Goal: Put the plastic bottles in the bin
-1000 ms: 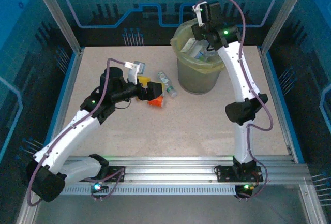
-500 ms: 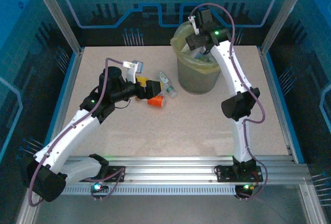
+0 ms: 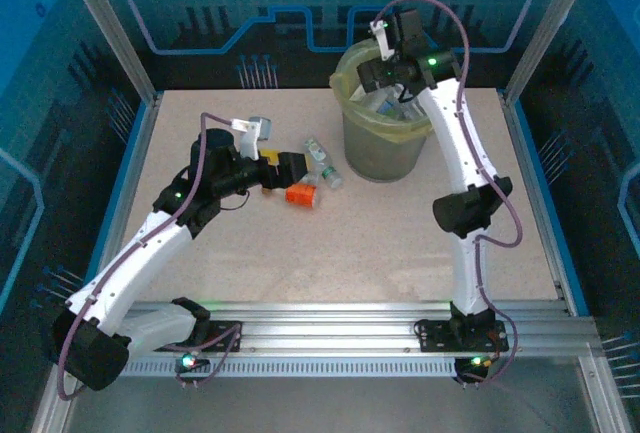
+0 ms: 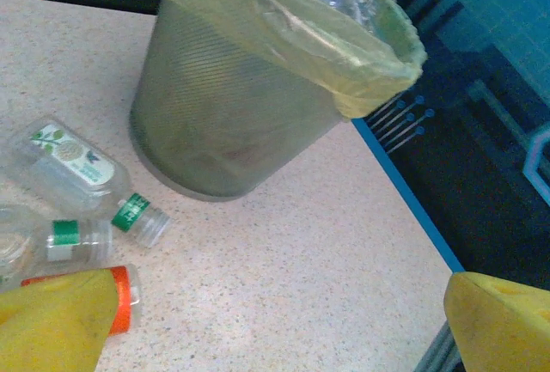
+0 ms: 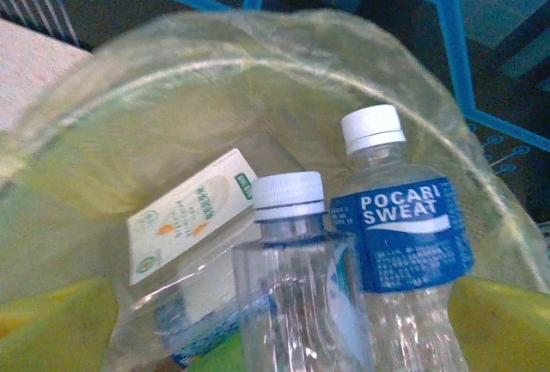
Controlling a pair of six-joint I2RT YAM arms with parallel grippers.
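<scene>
While the right gripper (image 5: 279, 320) hangs over the mouth of the round grey-olive bin (image 3: 385, 153) lined with a translucent yellow-green plastic bag, its yellow fingertips (image 5: 56, 320) stand wide apart and grip nothing. The bin stands on the speckled beige table (image 3: 330, 253) close to the far edge, right of the middle. Inside it, below the spread jaws, a clear plastic bottle with a blue label and white cap (image 5: 404, 226) stands beside a clear bottle with a white cap (image 5: 292, 260). A bottle with a cream label (image 5: 185, 217) lies behind them against the bag.

The left gripper (image 4: 277, 320) is well above the table to the left of the bin, its jaws spread wide and holding nothing. Three more bottles lie on their sides on the table just left of the bin's base. A clear one with a white leaf-printed label and green neck band is nearest the bin but apart from it. A clear one with a green band (image 4: 60, 239) lies just beside it. An orange-labelled one (image 4: 125, 299) is partly hidden behind the left gripper's fingertip (image 4: 51, 320) at the lower left of the wrist view; whether the two touch cannot be told.
</scene>
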